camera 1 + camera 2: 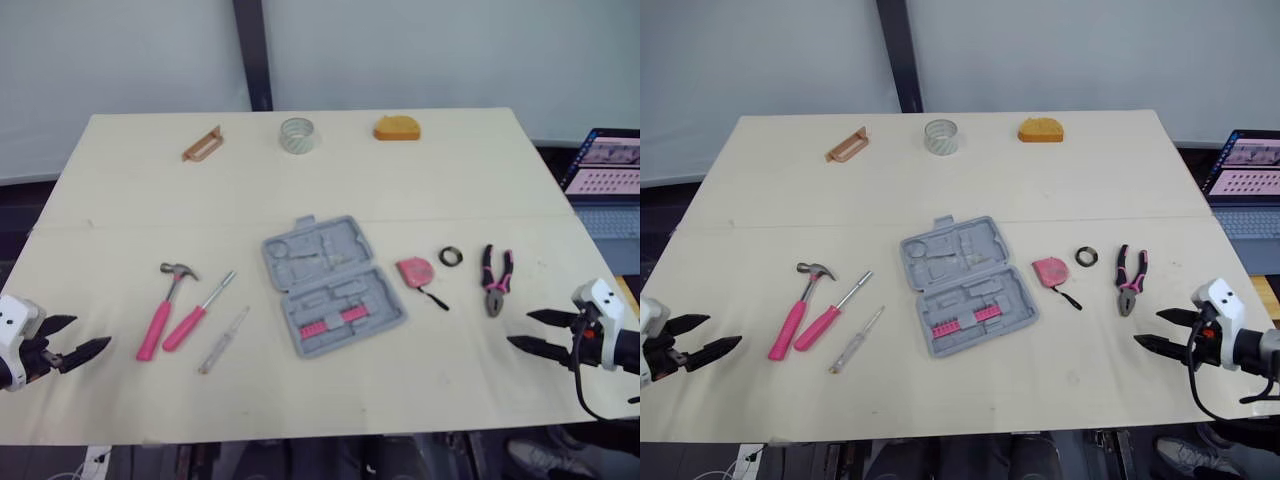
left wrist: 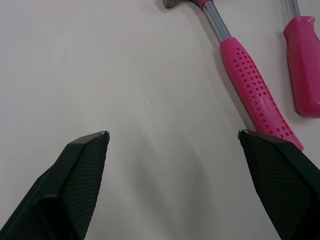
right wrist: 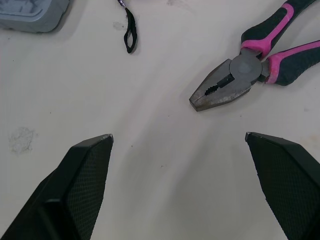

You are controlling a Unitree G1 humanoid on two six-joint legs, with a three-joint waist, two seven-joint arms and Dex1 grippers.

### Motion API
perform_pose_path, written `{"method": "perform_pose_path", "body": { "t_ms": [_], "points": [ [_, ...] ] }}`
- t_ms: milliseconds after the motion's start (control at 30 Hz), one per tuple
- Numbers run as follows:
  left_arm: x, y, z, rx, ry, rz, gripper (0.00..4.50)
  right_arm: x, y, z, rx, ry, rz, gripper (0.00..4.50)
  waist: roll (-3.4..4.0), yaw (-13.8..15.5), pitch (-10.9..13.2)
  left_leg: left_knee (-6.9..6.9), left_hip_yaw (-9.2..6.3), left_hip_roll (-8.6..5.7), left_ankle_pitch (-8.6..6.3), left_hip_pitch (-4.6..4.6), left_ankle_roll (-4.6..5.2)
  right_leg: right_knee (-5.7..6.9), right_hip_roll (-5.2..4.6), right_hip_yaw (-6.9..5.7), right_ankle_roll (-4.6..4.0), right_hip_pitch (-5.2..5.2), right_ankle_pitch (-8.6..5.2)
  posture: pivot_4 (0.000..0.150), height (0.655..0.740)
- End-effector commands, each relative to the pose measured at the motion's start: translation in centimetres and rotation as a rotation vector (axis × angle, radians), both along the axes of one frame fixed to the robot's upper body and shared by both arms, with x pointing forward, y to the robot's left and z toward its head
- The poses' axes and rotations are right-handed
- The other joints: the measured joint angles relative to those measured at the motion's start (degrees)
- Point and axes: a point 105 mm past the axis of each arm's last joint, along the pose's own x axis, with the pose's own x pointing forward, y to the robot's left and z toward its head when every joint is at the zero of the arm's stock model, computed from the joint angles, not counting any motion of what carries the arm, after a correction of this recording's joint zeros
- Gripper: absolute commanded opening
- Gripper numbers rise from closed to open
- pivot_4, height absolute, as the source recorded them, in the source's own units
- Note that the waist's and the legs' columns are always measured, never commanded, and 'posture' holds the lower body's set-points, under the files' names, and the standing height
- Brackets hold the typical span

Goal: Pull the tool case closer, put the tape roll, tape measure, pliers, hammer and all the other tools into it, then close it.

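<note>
The grey tool case point(image 1: 330, 283) lies open at the table's middle, with pink bits in its near half. Left of it lie a pink-handled hammer point(image 1: 160, 312), a pink screwdriver point(image 1: 195, 315) and a clear one point(image 1: 222, 341). To its right are a pink tape measure point(image 1: 416, 271), a small black ring point(image 1: 451, 256) and the pliers point(image 1: 496, 279). A tape roll point(image 1: 297, 135) stands at the far edge. My left gripper point(image 1: 92, 331) hangs open near the hammer handle point(image 2: 255, 90). My right gripper point(image 1: 518, 328) is open just short of the pliers point(image 3: 250, 70).
At the far edge lie a brown bracket point(image 1: 201, 144) and an orange block point(image 1: 397, 128). A laptop point(image 1: 605, 170) stands off the table's right side. Bare tabletop point(image 1: 420, 370) stretches between the case and the near edge.
</note>
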Motion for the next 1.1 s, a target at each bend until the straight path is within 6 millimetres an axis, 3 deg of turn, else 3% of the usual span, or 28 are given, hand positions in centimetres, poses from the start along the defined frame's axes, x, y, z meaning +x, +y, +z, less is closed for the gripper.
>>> {"method": "perform_pose_path", "body": {
  "t_ms": [33, 967, 1100],
  "points": [
    [-0.1, 0.2, 0.5, 0.004, -0.008, -0.001, 4.43, 0.2, -0.1, 0.6, -0.004, -0.021, 0.001, 4.5, 0.0, -0.01, 0.0, 0.0, 0.0, 0.0, 0.0, 0.0, 0.0, 0.0, 0.0, 0.0, 0.0, 0.0, 0.0, 0.15, 0.74],
    [-0.9, 0.5, -0.3, 0.005, 0.021, 0.022, 4.43, 0.8, -0.2, 1.4, -0.028, -0.032, 0.005, 4.5, 0.0, -0.02, 0.0, 0.11, 0.06, 0.03, -0.02, 0.02, 0.0, 0.08, 0.0, 0.01, 0.0, -0.02, 0.0, 0.15, 0.74],
    [0.0, -1.2, 0.5, -0.025, -0.007, -0.022, 4.43, 1.6, 1.7, 3.4, 0.024, -0.075, 0.058, 4.5, 0.0, -0.02, 0.0, 0.11, 0.06, 0.03, -0.02, 0.01, 0.0, 0.08, 0.0, 0.01, 0.0, -0.02, 0.0, 0.15, 0.74]
  ]
}}
